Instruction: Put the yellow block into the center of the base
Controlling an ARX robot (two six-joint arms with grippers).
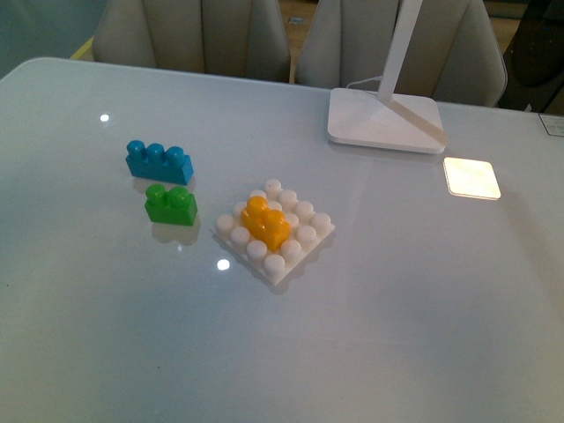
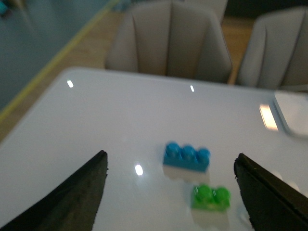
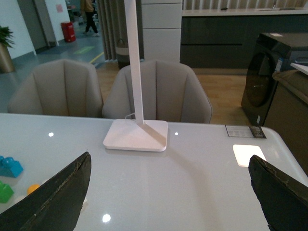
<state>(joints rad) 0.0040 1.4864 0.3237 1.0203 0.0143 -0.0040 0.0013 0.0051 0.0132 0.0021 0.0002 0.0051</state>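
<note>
The yellow block [image 1: 265,224] sits on the studs in the middle of the white base [image 1: 280,267], which lies at the table's centre. Neither arm shows in the front view. In the left wrist view my left gripper [image 2: 170,162] is open above the table, holding nothing, with the blue and green bricks seen between its fingers. My right gripper [image 3: 169,163] is open too, over bare table short of the lamp foot. A small part of the yellow block [image 3: 32,188] peeks out beside its finger.
A blue three-stud brick [image 1: 159,161] and a green two-stud brick [image 1: 171,204] stand left of the base. The white lamp foot [image 1: 385,121] stands at the back right beside a bright light patch [image 1: 471,178]. Grey chairs [image 1: 194,35] line the far edge.
</note>
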